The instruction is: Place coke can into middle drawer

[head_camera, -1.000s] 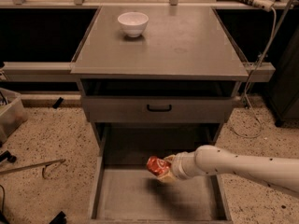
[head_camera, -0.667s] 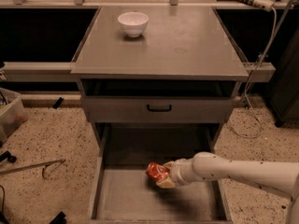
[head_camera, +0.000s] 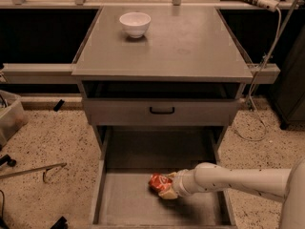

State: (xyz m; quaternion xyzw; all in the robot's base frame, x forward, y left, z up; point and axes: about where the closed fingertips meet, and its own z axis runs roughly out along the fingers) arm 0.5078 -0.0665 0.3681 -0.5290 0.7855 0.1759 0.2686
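Observation:
The coke can [head_camera: 157, 181], dented and red-orange, is held low over the floor of the open middle drawer [head_camera: 128, 204], near its centre. My gripper [head_camera: 166, 187] reaches in from the right on a white arm and is shut on the can; its pale fingers [head_camera: 168, 192] wrap the can's right side. I cannot tell whether the can touches the drawer floor.
A white bowl [head_camera: 135, 23] stands on the grey cabinet top [head_camera: 190, 46]. A closed drawer front with a black handle [head_camera: 162, 111] sits above the open drawer. A power strip and cable [head_camera: 259, 56] hang at the right. A bin [head_camera: 8, 118] and tools lie on the floor at the left.
My gripper has carried the can down and slightly left, deeper into the drawer and closer to its floor.

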